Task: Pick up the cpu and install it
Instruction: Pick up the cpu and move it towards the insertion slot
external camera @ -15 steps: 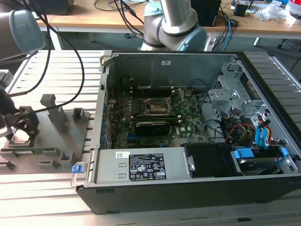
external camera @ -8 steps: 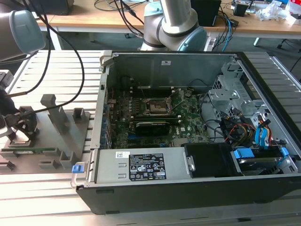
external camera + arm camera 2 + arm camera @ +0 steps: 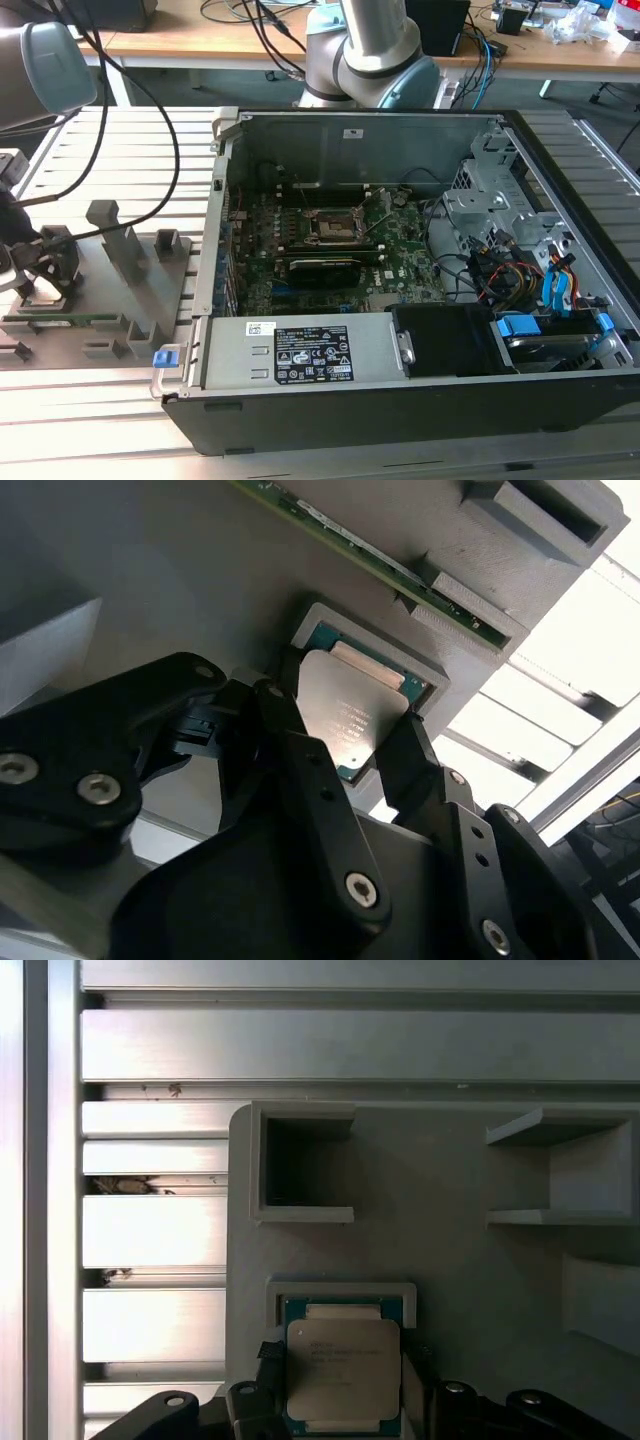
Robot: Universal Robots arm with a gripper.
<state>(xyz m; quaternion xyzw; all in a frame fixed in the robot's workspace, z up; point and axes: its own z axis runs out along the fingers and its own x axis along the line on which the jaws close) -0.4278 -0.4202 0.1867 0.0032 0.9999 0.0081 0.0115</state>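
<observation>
The cpu (image 3: 352, 718), a thin square chip with a silvery top and a green rim, lies in a shallow recess of the grey holder plate (image 3: 460, 1260). In both wrist views my gripper (image 3: 345, 725) is right over it. One black finger (image 3: 300, 750) presses one side of the chip and the other finger presses the opposite side. The cpu (image 3: 343, 1368) still sits level in its recess. In the exterior view, the gripper (image 3: 35, 262) is low over the holder at the far left. The dark socket (image 3: 333, 226) sits on the motherboard inside the open computer case.
Grey upright blocks (image 3: 128, 245) stand on the holder plate (image 3: 110, 300) beside the gripper. A green memory stick (image 3: 350, 550) lies in a slot next to the recess. The case wall (image 3: 215, 230) rises between holder and motherboard. Cables and drive bays fill the case's right side.
</observation>
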